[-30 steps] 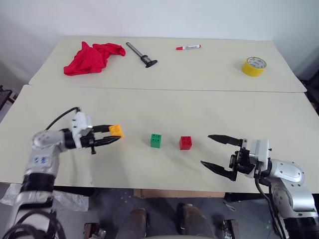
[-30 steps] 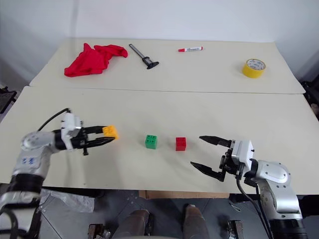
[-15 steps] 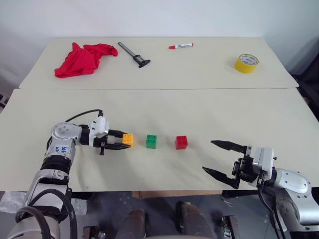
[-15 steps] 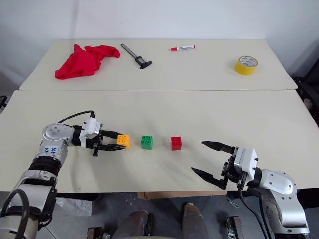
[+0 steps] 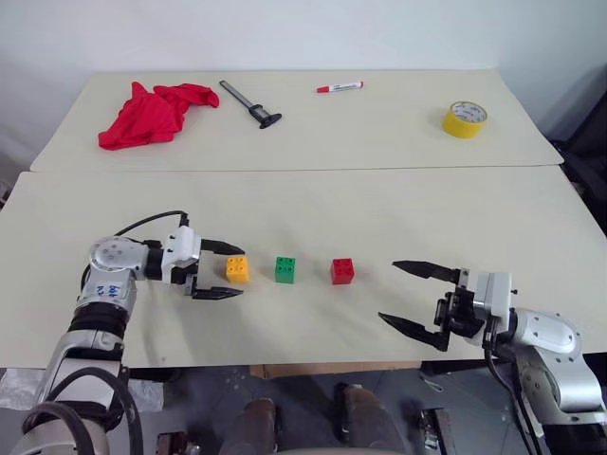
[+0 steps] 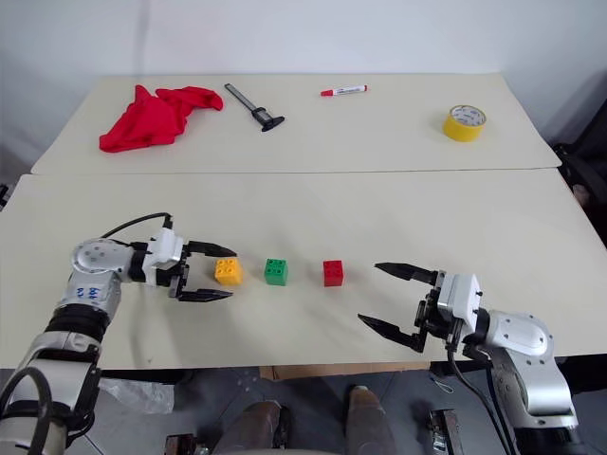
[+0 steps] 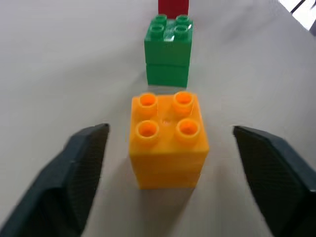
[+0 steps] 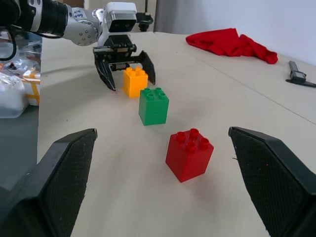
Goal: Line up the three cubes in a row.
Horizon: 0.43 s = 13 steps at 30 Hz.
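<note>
Three cubes stand in a row on the near table: an orange-yellow cube, a green cube and a red cube. My left gripper is open around the orange-yellow cube, one finger on either side with a gap to each. The green cube sits just beyond it, studs up. To the right of the red cube, my right gripper is open and empty, pointing toward the row.
On the far table lie a red cloth, a black caliper, a red marker and a yellow tape roll. A seam separates the two tables.
My left gripper carried the orange-yellow cube rightward and down to the table beside the green cube, then opened and let it go. The camera view shifted.
</note>
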Available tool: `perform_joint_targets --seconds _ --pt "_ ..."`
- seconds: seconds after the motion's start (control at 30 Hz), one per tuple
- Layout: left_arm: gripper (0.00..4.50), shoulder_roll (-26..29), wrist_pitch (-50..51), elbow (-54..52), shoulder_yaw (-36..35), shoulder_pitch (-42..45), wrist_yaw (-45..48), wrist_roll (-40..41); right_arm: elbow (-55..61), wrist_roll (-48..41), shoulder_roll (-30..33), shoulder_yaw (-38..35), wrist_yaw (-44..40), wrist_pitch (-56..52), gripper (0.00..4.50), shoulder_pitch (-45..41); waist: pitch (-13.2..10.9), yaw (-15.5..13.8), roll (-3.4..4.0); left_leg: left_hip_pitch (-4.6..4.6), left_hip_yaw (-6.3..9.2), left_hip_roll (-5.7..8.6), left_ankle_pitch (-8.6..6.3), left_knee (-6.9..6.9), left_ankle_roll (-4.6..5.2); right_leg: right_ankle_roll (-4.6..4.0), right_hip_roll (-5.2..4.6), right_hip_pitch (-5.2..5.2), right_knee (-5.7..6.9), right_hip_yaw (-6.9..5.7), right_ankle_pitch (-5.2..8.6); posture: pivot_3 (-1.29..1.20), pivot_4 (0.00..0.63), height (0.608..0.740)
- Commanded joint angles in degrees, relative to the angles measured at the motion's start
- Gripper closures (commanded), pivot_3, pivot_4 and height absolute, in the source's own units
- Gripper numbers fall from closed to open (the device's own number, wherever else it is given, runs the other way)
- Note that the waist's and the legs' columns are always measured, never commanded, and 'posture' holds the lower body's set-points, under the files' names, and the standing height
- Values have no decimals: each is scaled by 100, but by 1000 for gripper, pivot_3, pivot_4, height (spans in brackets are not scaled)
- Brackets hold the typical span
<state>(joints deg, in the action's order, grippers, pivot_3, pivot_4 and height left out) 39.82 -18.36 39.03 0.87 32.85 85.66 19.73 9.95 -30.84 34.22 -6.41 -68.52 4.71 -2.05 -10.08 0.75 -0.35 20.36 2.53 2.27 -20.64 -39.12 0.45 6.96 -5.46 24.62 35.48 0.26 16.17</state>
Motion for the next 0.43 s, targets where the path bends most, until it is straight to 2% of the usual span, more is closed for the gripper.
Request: perform_joint_targets --seconds 0.03,0.1,0.23,0.43 --pt "39 531 855 -1453 -985 -878 -804 511 -418 -101 144 83 -514 61 0 -631 -3 62 5 0 1 -3 0 2 -1 -1 0 1 -1 1 1 0 150 740" --pt "39 699 1337 -2290 -1453 -1527 -1208 758 -700 -136 217 121 -785 12 0 -1024 -5 89 8 0 6 -6 -1 3 -4 -3 -3 1 -2 3 2 0 150 740" --pt "39 719 1880 -3246 -1776 -2262 -1685 878 -1178 -105 334 185 -1261 22 0 -1486 -6 -28 11 0 21 -2 -2 4 -4 -6 -13 -11 -12 10 3 0 150 740" --pt "39 711 1857 -3424 -1934 -2514 -2109 658 -1569 130 552 375 -1715 34 0 -1882 -7 -131 12 1 23 3 -2 4 -4 -6 -15 -12 -40 4 3 0 150 740"
